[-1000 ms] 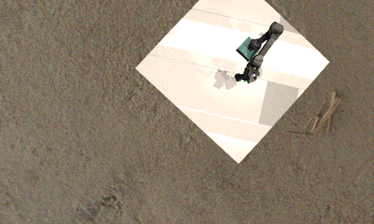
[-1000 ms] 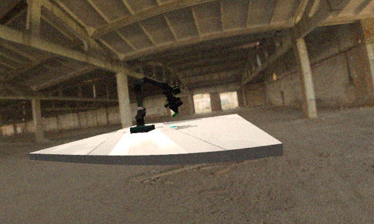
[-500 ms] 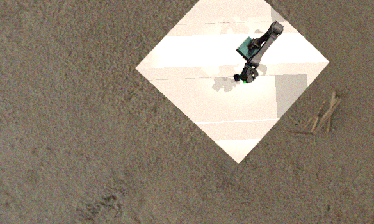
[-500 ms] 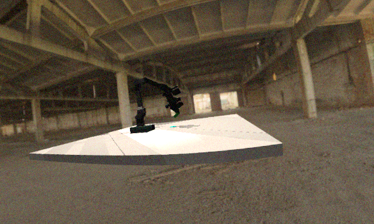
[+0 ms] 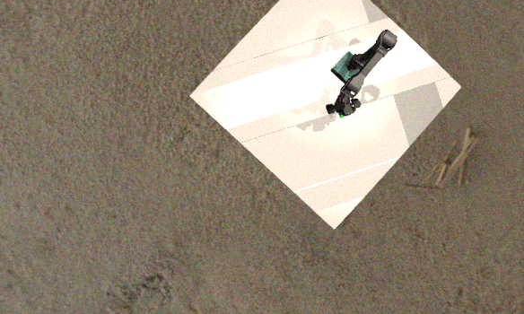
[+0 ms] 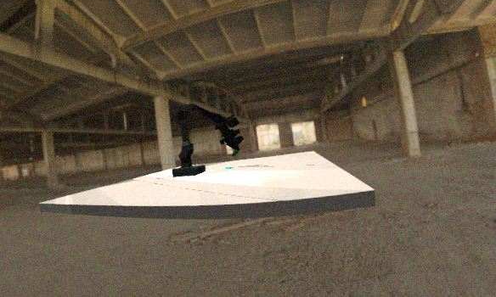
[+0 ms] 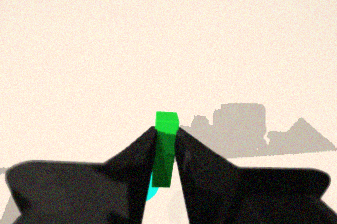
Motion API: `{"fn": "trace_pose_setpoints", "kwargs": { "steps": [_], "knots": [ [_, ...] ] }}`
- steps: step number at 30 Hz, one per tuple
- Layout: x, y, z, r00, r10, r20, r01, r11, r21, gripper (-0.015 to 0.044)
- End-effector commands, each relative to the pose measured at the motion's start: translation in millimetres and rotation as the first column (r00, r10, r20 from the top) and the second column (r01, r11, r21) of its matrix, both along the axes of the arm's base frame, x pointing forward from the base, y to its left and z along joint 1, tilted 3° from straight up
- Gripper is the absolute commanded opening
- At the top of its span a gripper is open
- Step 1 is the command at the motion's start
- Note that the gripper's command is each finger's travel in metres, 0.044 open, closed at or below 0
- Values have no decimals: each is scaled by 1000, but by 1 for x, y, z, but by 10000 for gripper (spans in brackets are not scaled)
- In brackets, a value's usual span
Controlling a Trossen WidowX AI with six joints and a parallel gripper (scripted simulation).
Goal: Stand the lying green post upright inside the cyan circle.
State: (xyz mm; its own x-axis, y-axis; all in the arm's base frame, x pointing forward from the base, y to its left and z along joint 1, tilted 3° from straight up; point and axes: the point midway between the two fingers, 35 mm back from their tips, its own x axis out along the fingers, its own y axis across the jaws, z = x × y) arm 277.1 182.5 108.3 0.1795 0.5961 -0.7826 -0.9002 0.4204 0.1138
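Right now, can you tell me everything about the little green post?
The green post is a plain, bright green block with square edges, long and narrow. The gripper is shut on it, dark fingers pressing both sides, its top poking out beyond them. It is lifted off the white platform, touching nothing else. A sliver of the cyan circle peeks out beside its lower end.

The green post (image 7: 166, 150) looks smooth, matt plastic; the gripper's (image 7: 166, 165) fingers are dull black, unreflective; the pale platform (image 6: 297, 177) appears smooth and faintly glossy; the surrounding ground (image 5: 112, 165) is rough, gritty, matt dirt.
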Motion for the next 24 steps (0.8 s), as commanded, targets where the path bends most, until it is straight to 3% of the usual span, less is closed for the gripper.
{"fn": "trace_pose_setpoints", "kwargs": {
  "steps": [1, 24],
  "knots": [
    [2, 0, 0, 1000, -9, 3, 9, 1000, 28, 22],
    [9, -3, -1, 998, -41, 40, 34, 984, 173, 22]
  ]
}}
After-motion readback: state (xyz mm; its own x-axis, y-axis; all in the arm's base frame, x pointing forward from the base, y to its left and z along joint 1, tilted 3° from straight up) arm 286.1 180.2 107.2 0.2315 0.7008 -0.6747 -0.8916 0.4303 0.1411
